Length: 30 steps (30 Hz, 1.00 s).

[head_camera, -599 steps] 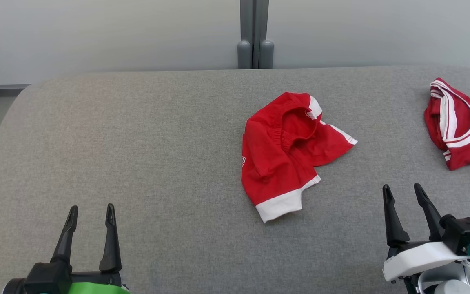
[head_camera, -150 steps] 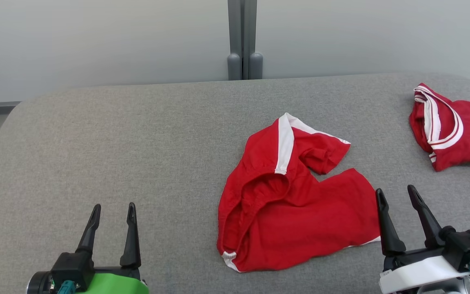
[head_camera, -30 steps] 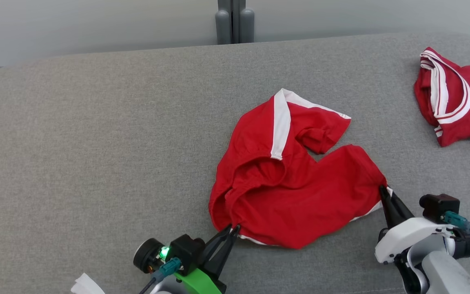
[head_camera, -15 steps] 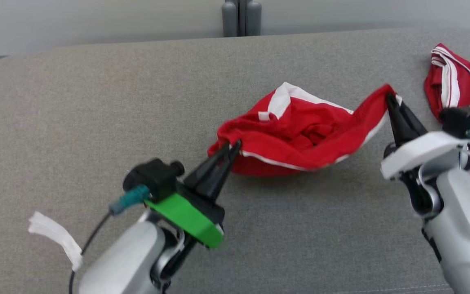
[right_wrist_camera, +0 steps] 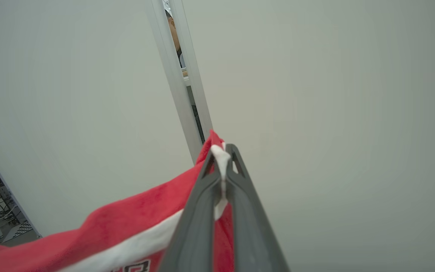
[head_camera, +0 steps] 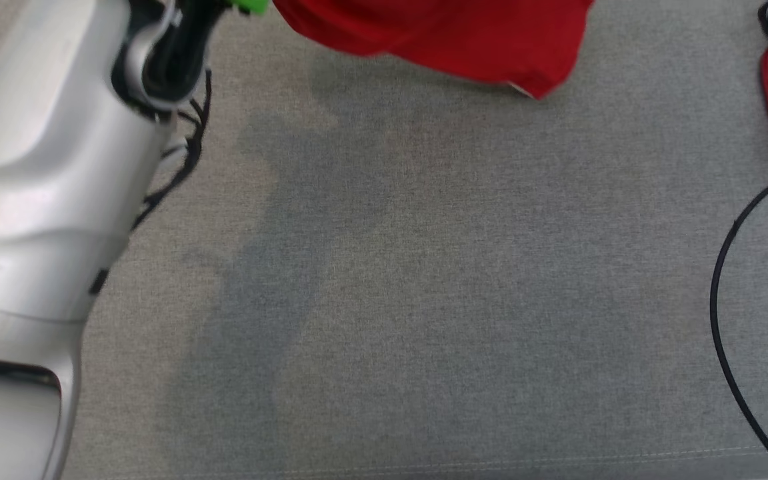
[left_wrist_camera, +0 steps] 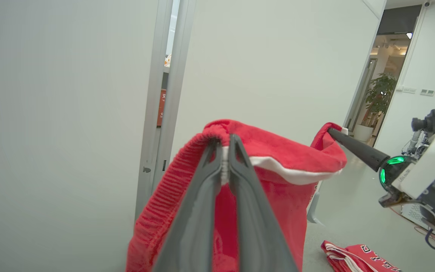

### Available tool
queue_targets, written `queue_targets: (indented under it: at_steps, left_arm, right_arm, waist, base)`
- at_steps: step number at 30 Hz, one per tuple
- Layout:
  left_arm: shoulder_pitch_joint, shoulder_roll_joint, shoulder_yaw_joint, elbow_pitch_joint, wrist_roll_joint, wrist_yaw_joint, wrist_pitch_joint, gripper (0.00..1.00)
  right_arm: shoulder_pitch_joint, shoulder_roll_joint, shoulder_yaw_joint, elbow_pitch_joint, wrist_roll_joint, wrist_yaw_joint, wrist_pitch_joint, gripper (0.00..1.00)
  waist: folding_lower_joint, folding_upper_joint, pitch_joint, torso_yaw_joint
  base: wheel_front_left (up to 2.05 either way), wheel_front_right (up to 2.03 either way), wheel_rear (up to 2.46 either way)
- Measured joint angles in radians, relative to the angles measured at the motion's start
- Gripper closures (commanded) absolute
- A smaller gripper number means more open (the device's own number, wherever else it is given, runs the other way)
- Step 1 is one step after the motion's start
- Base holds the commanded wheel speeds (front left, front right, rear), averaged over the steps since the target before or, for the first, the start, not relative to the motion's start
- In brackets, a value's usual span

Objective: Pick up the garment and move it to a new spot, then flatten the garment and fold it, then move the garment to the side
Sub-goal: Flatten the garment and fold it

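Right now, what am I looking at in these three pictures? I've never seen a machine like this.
It is a two-armed robot handling laundry. One picture comes from a camera on its head, looking down at a grey padded surface; the pale shape at the left is its left forearm. The other two come from cameras on the wrists, looking along each arm's two dark fingers. The left end effector is shut on one edge of a red garment with white trim, and the right end effector is shut on another edge, so the cloth hangs between them above the surface. A second red garment lies off to the side.
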<state>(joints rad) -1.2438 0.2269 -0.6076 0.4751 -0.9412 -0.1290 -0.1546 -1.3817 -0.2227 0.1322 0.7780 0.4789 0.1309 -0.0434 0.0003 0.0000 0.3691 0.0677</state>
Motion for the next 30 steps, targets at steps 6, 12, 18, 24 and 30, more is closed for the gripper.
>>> queue_targets:
  at_steps: [6, 12, 18, 24, 30]
  left_arm:
    - [-0.239, 0.004, -0.024, 0.109, -0.044, 0.000, -0.046, 1.00]
    - [-0.278, 0.014, -0.075, 0.116, -0.098, 0.000, -0.087, 1.00]
    - [-0.084, 0.035, -0.132, 0.069, -0.138, 0.000, -0.104, 1.00]
    - [0.188, 0.043, -0.094, -0.045, -0.085, 0.000, -0.107, 1.00]
    - [0.475, 0.059, -0.039, -0.133, 0.020, 0.000, -0.107, 1.00]
  right_arm:
    - [-0.210, 0.027, 0.010, 0.116, -0.019, 0.000, -0.042, 1.00]
    - [-0.241, 0.031, 0.058, 0.169, 0.022, 0.000, -0.075, 1.00]
    - [-0.049, -0.007, 0.171, 0.138, 0.099, 0.000, -0.127, 1.00]
    - [0.224, -0.091, 0.254, 0.042, 0.198, 0.000, -0.162, 1.00]
    - [0.481, -0.147, 0.293, -0.064, 0.268, 0.000, -0.182, 1.00]
  waist:
    - [0.0001, 0.0000, 0.079, -0.004]
    - [0.0000, 0.0000, 0.128, -0.015]
    - [-0.0001, 0.0000, 0.112, -0.021]
    - [-0.0002, 0.0000, 0.067, -0.014]
    - [-0.0003, 0.0000, 0.002, -0.018]
  base:
    - [0.00, 0.00, 0.00]
    - [0.00, 0.00, 0.00]
    - [0.00, 0.00, 0.00]
    - [0.00, 0.00, 0.00]
    - [0.00, 0.00, 0.00]
